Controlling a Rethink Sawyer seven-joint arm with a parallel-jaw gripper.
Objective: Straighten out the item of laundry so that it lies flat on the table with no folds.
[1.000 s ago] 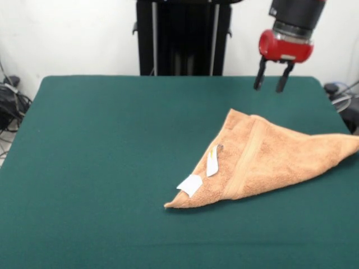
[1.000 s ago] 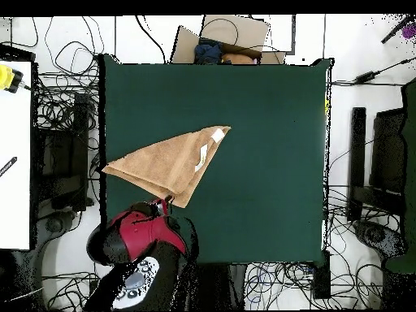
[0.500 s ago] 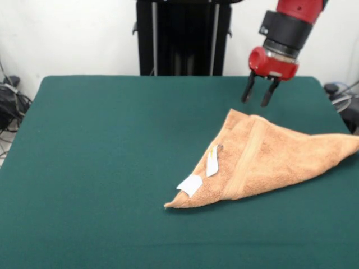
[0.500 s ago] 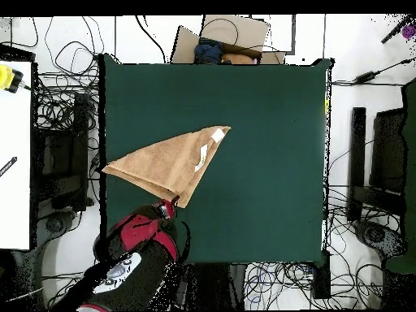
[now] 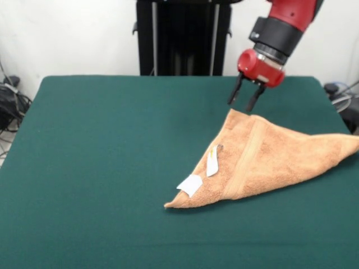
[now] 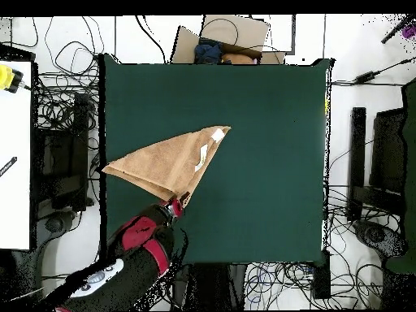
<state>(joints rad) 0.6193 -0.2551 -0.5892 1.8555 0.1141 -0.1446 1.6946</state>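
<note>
so, starting at the near edge of the table: bare green cloth, nothing to move. a little farther in, toward the right side, sits the towel, folded over into a three-cornered shape. nearest comes a pointed corner with two small white tags beside it. runs out right to a long tip at the right edge of the table, maybe hanging a bit over it. farthest back, toward the far right corner, pokes up another folded corner. clearly not flat yet, with one layer lying on top of another.

just past that far corner hangs the gripper, tilted, with its two black fingers spread apart and nothing between them. looks close above the cloth, not touching it, though hard to be sure of the gap.

probably the step now: come down and pinch that far corner. best to grab only the top layer, right at the edge, not both layers at once. should go low enough to catch the fluffy cloth but not dig into the table cover. then lift a little and pull the top layer away from the fold, slow and low, so the bottom layer stays put. better not to drag the long tip farther off the right edge.
</note>
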